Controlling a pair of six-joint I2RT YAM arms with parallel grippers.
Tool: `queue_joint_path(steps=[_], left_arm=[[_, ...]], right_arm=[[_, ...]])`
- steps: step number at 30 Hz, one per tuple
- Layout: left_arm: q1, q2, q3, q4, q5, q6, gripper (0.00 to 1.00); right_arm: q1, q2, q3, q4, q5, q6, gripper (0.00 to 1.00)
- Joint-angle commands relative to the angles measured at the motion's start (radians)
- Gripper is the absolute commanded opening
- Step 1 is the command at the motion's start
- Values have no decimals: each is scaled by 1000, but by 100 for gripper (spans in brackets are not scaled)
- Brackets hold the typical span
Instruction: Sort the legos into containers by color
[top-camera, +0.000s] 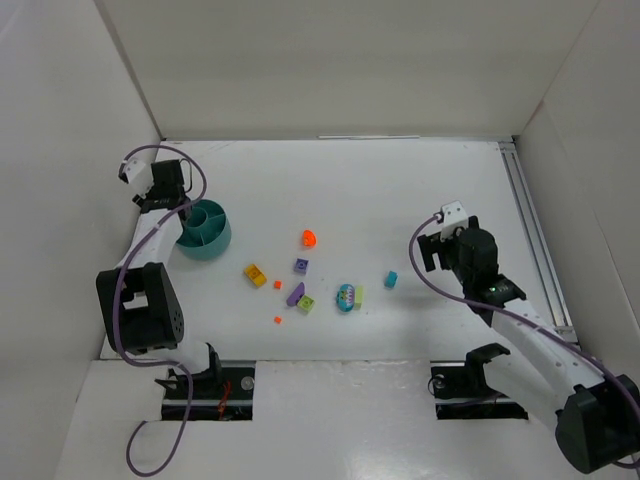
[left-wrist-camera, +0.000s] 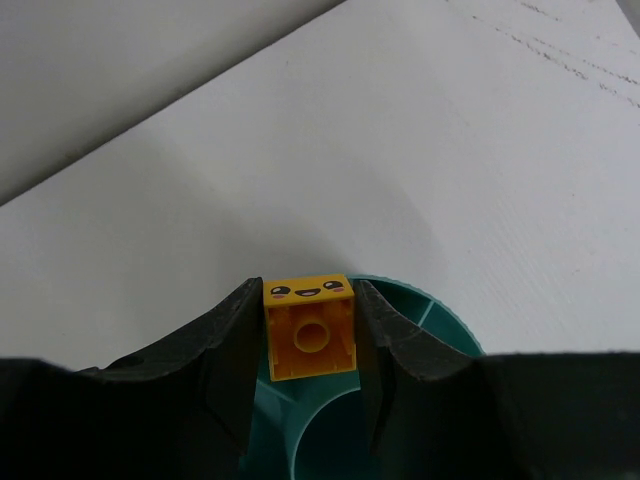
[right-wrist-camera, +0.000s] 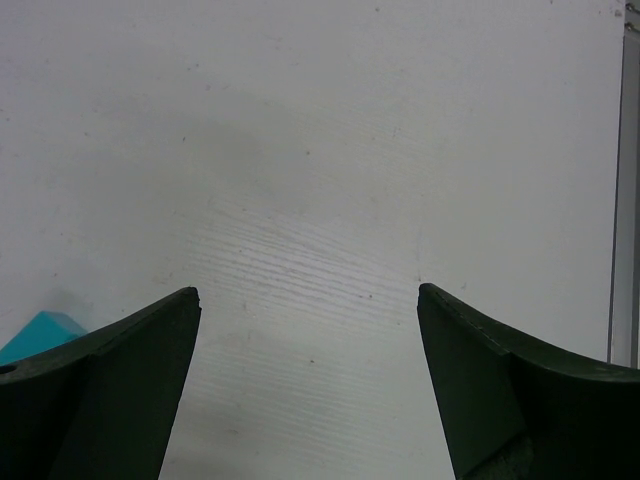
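Lighting: bright, diffuse, from overhead. The white counter (top-camera: 400, 190) is evenly exposed and carries only soft, faint shadows. Wrist views: the dark fingers (right-wrist-camera: 110, 390) are underexposed with little detail; the orange lego (left-wrist-camera: 309, 326) and counter grain are sharp

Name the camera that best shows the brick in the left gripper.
Left wrist: the orange smiley brick fills the centre, clamped in the left gripper. The top view does not show it, nor does the right wrist.
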Motion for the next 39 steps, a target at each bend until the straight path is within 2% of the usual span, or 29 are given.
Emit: queue_joint_path(steps=[1,13,16,21,25,30,32,34,35,38,39], left_arm=[[6,18,83,60,3,25,25],[15,80,123,-4,57,25,31],[15,61,102,-4,66,25,39],[15,31,102,-16,66,25,68],[15,3,125,-56,66,24,68],[6,-98,97,-56,150,24,81],[-26,-165,58,-26,183,13,90],[-111,-209,24,-4,233,-5,100],[-190,-245,-14,5,253,-17,100],[-318,-282,-52,-36,240,-71,100],[-355,-283,-76,-51,240,-118,100]], right_arm=[[-8,10,24,42,20,12,94],[-8,93,55,42,11,2,94],[-8,104,64,42,11,2,94],[-8,95,64,42,2,2,92],[-8,73,55,42,2,2,92],[-8,21,44,42,-7,2,92],[-8,9,35,42,-17,2,92],[-8,-1,35,42,-27,2,92],[-8,-10,35,42,-38,12,92],[-8,-10,26,42,-62,21,94],[-8,-10,26,42,-63,21,100]])
